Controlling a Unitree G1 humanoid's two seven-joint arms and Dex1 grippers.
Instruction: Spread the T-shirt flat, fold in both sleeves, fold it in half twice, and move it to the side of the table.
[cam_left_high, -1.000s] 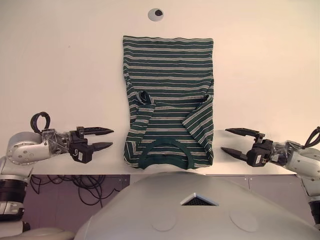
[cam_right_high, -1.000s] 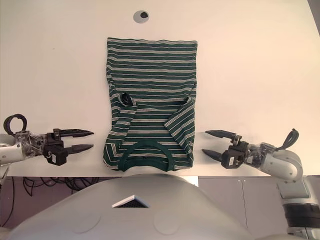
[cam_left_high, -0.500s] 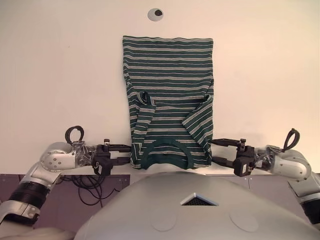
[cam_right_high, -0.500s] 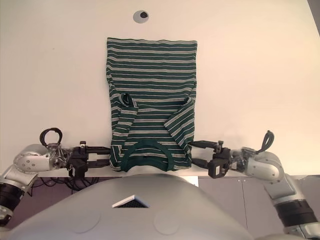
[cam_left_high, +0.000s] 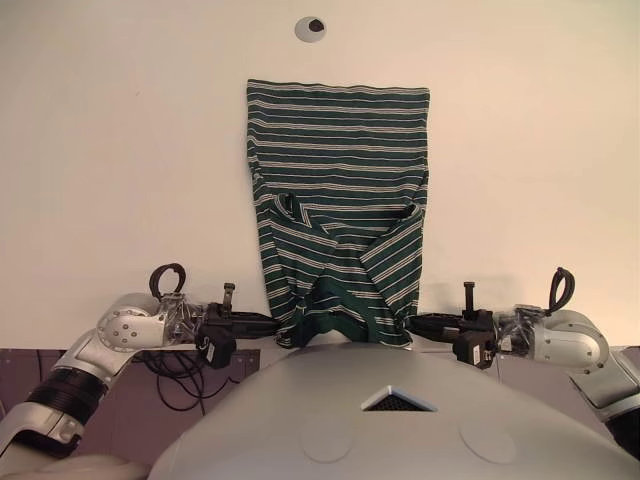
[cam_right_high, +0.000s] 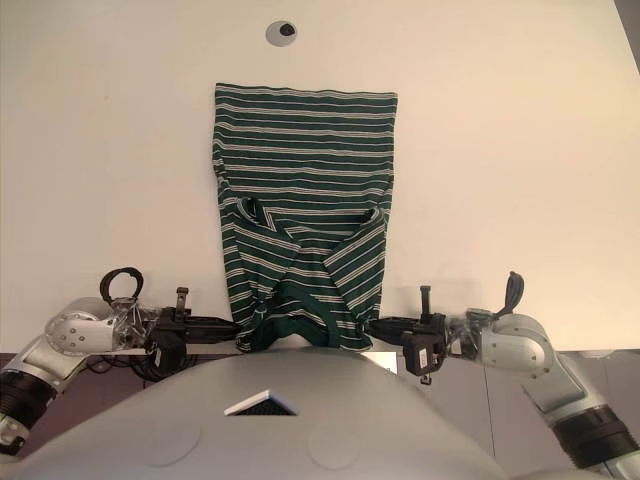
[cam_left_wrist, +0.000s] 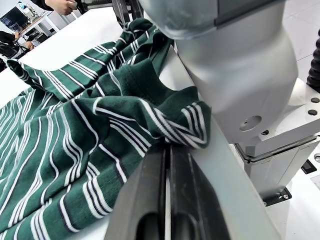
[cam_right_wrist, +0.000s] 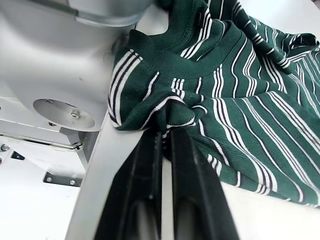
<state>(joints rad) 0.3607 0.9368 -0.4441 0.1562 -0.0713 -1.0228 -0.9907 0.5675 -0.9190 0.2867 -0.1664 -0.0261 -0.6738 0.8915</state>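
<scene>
1. The left gripper (cam_left_high: 272, 322) is clenched on the near left shoulder corner of the T-shirt (cam_left_high: 338, 180), a soft green knit with thin white stripes.
2. The right gripper (cam_left_high: 410, 324) is pinched shut on the opposite shoulder corner.
3. Between the grippers the ribbed collar is bunched. Beyond them the cloth is laid long and narrow on the smooth pale table (cam_left_high: 120, 150).

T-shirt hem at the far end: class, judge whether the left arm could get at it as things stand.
Probably not. Nothing lies over the hem, but the left tool is shut on the near corner of the T-shirt and would have to let go first.
</scene>
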